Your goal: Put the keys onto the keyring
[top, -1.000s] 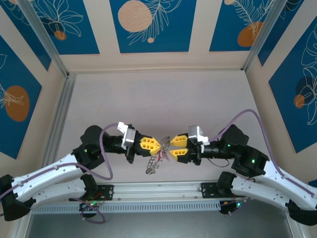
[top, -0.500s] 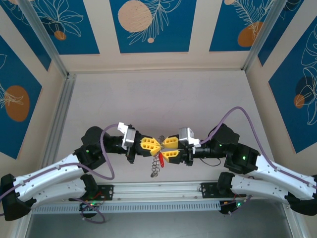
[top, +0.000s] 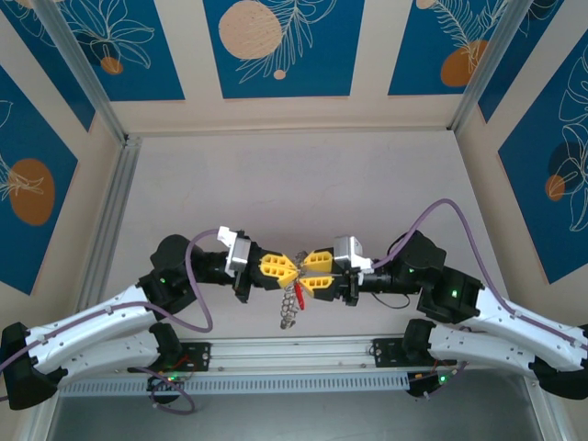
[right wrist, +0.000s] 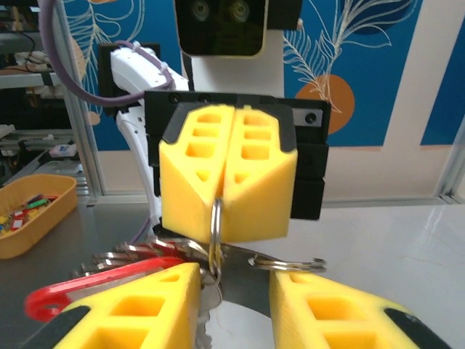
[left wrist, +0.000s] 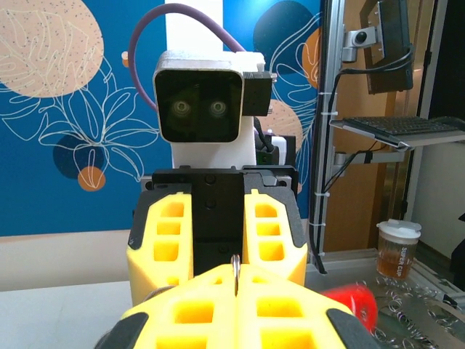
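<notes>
My left gripper is shut on the thin silvery keyring, which stands edge-on between its yellow fingertips. In the right wrist view the keyring hangs from those shut fingers, and my left gripper faces me. My right gripper meets it tip to tip. Its jaws stand apart, with a flat grey key spanning the gap. A small second ring lies over its right finger. The other keys dangle below, with a red-headed piece among them.
An orange tray of small items stands off to the left in the right wrist view. A lidded cup stands at the right in the left wrist view. A metal rail runs along the near edge, and another rail runs up the left side.
My right gripper has moved left until its tips meet the left gripper's. The dangling bunch has shifted slightly under them. The left arm has stayed put.
</notes>
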Motion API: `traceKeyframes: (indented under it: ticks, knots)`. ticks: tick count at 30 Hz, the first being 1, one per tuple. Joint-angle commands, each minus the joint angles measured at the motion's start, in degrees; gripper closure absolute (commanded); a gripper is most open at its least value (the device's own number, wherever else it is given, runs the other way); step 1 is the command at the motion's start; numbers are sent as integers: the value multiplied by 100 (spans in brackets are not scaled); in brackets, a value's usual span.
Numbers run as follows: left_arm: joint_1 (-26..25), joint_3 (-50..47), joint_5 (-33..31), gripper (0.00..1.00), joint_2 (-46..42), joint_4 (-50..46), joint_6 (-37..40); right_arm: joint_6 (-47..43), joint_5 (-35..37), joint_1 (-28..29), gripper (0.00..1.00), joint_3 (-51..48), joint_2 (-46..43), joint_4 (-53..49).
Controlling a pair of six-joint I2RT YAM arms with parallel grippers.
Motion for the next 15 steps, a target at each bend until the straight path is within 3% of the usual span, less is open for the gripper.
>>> traceKeyframes:
  ticks: [1,5,15]
  knots:
    - [78,44,120,100,-35,331,-71,-163,332,56,67,-11,-209,-363]
    - [79,42,140,100,-28,406,-127,-216,539,52,66,-33,-432,-475]
    - [87,86,206,100,99,540,-220,-241,87,51,67,-72,-165,335]
